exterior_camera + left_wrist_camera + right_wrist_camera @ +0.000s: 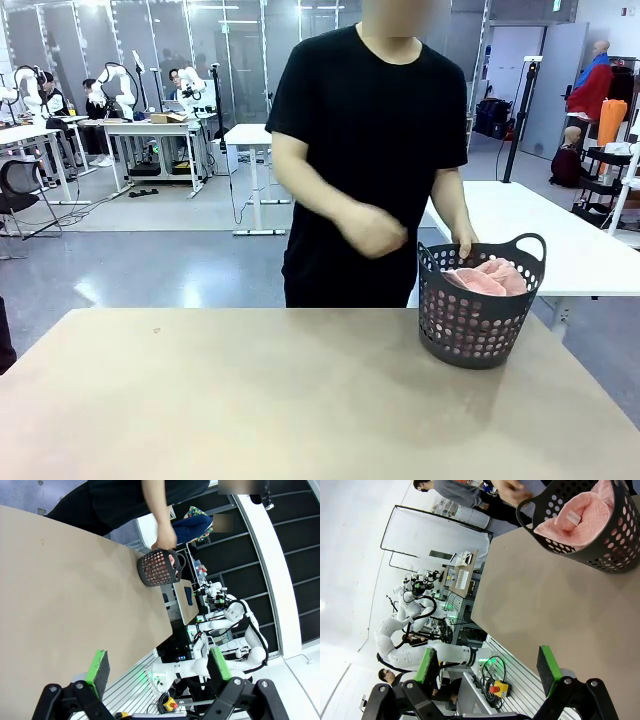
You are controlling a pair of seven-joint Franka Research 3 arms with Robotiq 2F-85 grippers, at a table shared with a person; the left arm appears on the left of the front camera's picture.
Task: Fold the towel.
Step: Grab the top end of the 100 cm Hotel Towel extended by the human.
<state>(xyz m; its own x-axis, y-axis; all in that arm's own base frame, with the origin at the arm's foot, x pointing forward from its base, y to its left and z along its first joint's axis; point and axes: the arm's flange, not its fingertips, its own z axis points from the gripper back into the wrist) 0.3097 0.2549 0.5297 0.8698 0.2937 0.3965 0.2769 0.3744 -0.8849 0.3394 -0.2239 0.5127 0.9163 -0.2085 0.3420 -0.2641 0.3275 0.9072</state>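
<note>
The pale pink towel (487,279) lies bunched inside a dark perforated basket (478,322) at the table's far right. In the right wrist view the towel (580,517) shows a small white label, and the basket (600,545) sits at the top right. A person stands behind the table, one hand (462,243) on the basket's rim and the other hand (372,230) in front of the body. My left gripper (159,667) is open over the bare table, far from the basket (159,568). My right gripper (487,667) is open too, with nothing between its fingers.
The tan table (250,400) stretches wide and bare in front of the basket. A white table (560,230) stands behind the basket at the right. Other tables and people are far back in the room.
</note>
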